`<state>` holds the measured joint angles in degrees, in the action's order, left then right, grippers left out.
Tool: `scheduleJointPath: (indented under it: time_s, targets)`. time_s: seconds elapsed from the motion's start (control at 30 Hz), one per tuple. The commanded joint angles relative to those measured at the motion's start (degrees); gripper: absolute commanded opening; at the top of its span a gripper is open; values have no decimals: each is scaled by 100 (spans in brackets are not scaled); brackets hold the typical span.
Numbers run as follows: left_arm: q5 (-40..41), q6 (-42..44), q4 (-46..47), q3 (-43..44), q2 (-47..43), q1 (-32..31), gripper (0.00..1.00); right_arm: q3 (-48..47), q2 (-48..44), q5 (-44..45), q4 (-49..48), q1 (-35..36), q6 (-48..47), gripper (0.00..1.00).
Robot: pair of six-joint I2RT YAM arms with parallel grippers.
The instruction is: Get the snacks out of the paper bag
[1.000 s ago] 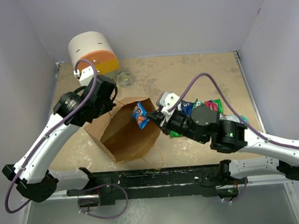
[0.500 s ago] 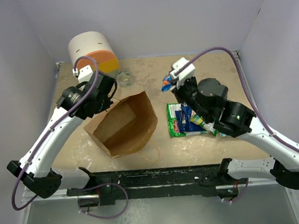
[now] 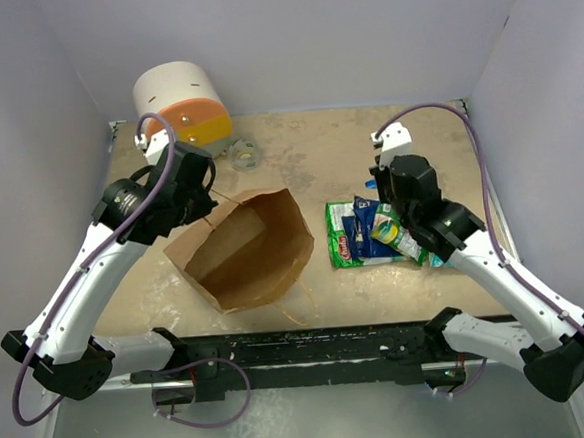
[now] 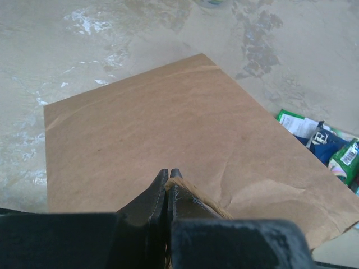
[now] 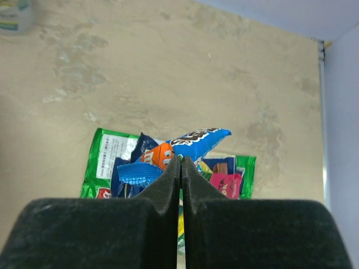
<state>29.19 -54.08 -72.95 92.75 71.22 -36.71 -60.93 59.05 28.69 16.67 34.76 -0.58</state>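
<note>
The brown paper bag (image 3: 242, 248) lies on the table with its open mouth up; it fills the left wrist view (image 4: 162, 123). My left gripper (image 3: 206, 195) is shut on the bag's twisted paper handle (image 4: 193, 193) at the rim, its jaws (image 4: 168, 175) pressed together. My right gripper (image 3: 376, 185) is shut on a blue snack packet (image 5: 193, 144) and holds it above the pile of snacks (image 3: 373, 235) right of the bag. The pile holds green (image 5: 104, 159), dark blue and pink (image 5: 227, 185) packets. The right gripper's point in its own view is (image 5: 180, 163).
A white, orange and yellow cylinder (image 3: 179, 105) stands at the back left. A small tape roll (image 3: 244, 154) lies next to it. Walls close the table at the back and both sides; the right edge rail (image 5: 321, 50) is near the pile.
My right gripper has moved the blue packet away from the bag's mouth and carried it right, over the snack pile. My left gripper has kept hold of the handle; the bag shifted slightly.
</note>
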Motion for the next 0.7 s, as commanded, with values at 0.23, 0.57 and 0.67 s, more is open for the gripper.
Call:
scheduleJointPath:
  time_s: [0.23, 0.57, 0.67]
  targets:
    - [-1060, 375, 700, 441, -45, 44, 0, 827, -297, -162, -663, -764, 1000, 0]
    - [-1212, 385, 711, 538, -55, 55, 0, 720, -515, 76, -248, -1544, 1052, 0]
    - [-1300, 390, 742, 656, -20, 54, 0, 891, -583, -320, -270, -1913, 1292, 0]
